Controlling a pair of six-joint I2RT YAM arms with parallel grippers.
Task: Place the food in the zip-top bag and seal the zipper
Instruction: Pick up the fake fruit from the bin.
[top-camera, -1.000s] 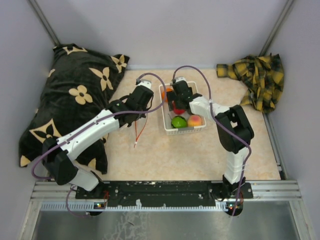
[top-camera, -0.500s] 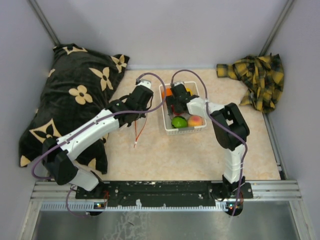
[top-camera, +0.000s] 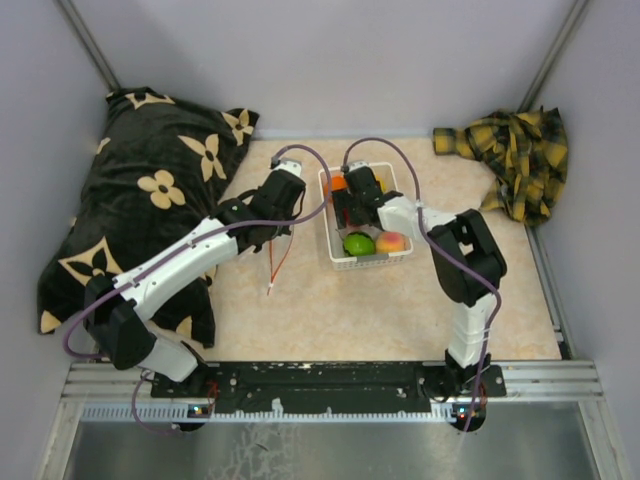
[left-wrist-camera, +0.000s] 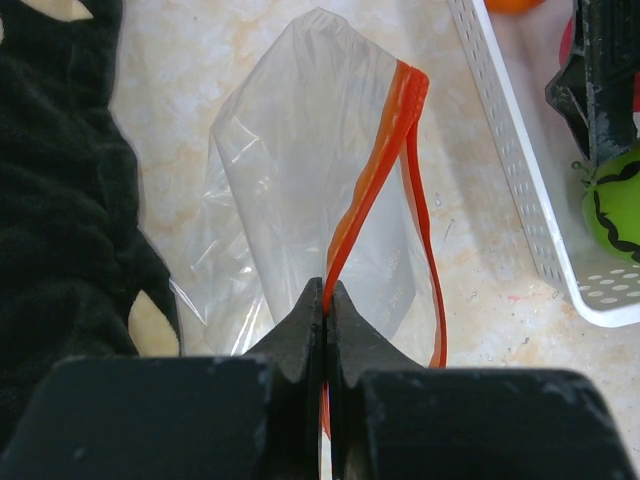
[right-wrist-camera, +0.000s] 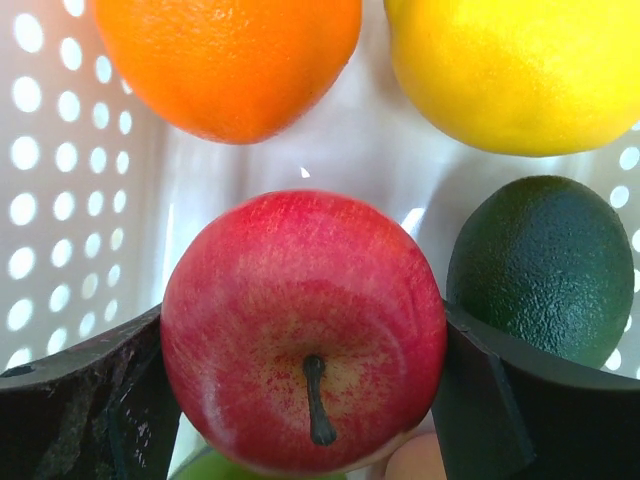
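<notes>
Grippers at bag and basket

Left gripper (left-wrist-camera: 327, 300) clenched on one lip of the zipper (left-wrist-camera: 375, 170); the other lip bows away, so we see the zip-top bag (left-wrist-camera: 290, 170) gaping just left of the white basket (left-wrist-camera: 510, 150) wall; right gripper (right-wrist-camera: 300, 370) grasps the red apple (right-wrist-camera: 300, 320) inside, avocado (right-wrist-camera: 545, 265) crowding one finger; bare table (top-camera: 380, 310) lies near.

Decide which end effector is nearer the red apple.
Right. The right end effector grips the red apple in the white basket; the left end effector is outside it, pinching the zipper.
</notes>
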